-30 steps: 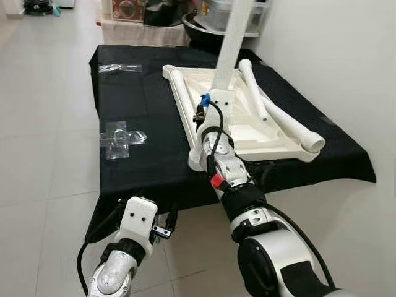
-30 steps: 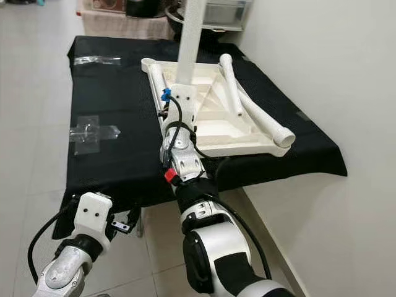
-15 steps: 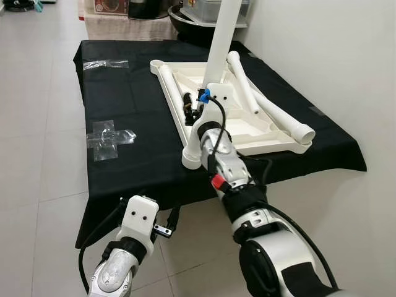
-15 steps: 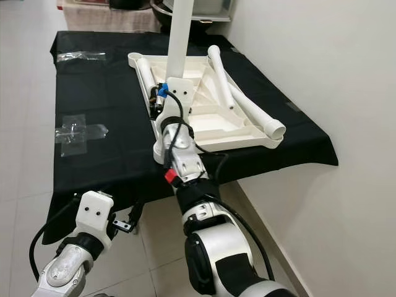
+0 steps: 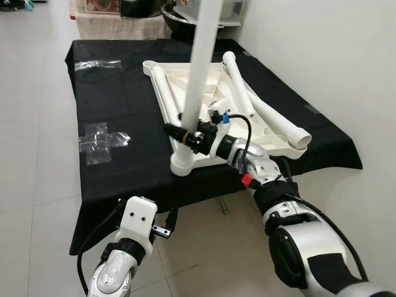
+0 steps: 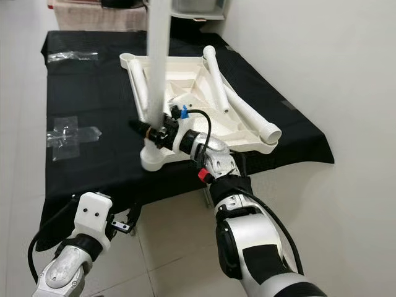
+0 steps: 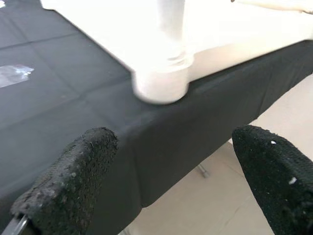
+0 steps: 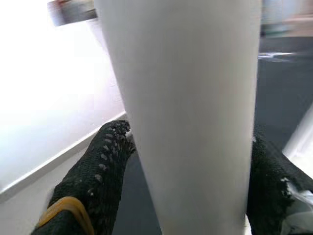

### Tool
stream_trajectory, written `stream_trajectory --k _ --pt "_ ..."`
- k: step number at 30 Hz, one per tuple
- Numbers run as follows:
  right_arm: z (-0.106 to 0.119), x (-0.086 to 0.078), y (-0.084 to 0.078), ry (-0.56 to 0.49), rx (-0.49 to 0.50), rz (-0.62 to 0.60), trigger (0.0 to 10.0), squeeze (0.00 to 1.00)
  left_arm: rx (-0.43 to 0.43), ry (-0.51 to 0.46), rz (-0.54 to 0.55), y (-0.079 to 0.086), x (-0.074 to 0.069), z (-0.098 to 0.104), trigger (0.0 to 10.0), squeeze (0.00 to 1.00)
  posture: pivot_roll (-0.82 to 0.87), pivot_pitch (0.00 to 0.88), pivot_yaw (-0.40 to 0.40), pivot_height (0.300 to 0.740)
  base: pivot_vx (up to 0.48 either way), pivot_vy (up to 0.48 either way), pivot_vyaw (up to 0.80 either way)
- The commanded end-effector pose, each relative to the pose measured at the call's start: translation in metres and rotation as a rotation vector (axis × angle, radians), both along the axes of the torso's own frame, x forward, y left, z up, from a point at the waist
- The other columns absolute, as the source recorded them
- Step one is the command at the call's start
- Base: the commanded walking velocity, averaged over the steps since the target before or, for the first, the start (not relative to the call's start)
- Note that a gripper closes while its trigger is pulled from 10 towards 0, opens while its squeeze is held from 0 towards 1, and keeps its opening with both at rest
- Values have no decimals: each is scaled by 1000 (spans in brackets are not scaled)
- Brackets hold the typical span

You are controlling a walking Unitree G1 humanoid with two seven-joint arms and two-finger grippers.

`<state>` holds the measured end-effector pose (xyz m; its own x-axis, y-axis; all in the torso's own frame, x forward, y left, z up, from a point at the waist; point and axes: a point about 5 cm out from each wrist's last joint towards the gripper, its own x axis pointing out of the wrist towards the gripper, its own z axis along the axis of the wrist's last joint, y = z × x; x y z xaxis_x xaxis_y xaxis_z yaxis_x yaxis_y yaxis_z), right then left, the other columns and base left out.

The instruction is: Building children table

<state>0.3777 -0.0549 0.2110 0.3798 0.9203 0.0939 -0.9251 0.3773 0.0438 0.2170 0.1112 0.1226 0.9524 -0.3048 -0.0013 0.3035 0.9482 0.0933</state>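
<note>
Clamping a white leg [image 5: 201, 59] low on its shaft, the right end effector [image 5: 185, 133] has a black finger on either side of the tube, as the right wrist view shows at close range. That leg stands upright in the near corner socket [image 5: 184, 162] of the white tabletop [image 5: 263, 127], which lies upside down on the desk [image 5: 133, 105] under a black cloth. Whether the leg is fully seated or only resting in the socket cannot be told.

Beyond it, two more legs lie loose on the upturned tabletop: one [image 5: 162, 86] along its left edge and one [image 5: 238, 80] slanting along its right side, with a further tube [image 5: 281, 124] running toward the near right corner. So the job looks roughly a quarter done, with one leg placed and the others waiting.

Lower and nearer, the left end effector [image 7: 171, 186] hangs off the desk's front edge with its fingers spread wide and nothing between them. Strips of clear tape are stuck on the cloth to the left, well apart from the tabletop.
</note>
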Motion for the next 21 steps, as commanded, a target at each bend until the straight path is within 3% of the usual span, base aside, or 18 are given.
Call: stream_trajectory --k 1,3,10,11,15,21 --pt "-2 -8 14 2 -39 143 10000 0 -6 20 -2 -2 -2 -3 10000 0 148 111 -160 740 0 0 0" --pt "5 -10 20 -31 -52 248 10000 0 -7 20 -2 -2 -2 -3 10000 0 152 111 -165 740 0 0 0" --pt "10 -11 37 -82 -123 254 10000 0 -8 22 2 -2 -2 -3 10000 0 148 113 -168 740 0 0 0" --pt "10 -11 38 -91 -126 247 0 0 -8 21 2 -2 -2 -3 10000 0 148 113 -168 740 0 0 0" --pt "15 -8 48 -115 -109 134 0 0 -11 23 3 -2 -2 -3 10000 0 145 113 -168 740 0 0 0" --pt "19 -2 49 -123 -79 -3 0 0 -11 23 2 -3 -2 -3 10000 0 141 111 -169 740 0 0 0"
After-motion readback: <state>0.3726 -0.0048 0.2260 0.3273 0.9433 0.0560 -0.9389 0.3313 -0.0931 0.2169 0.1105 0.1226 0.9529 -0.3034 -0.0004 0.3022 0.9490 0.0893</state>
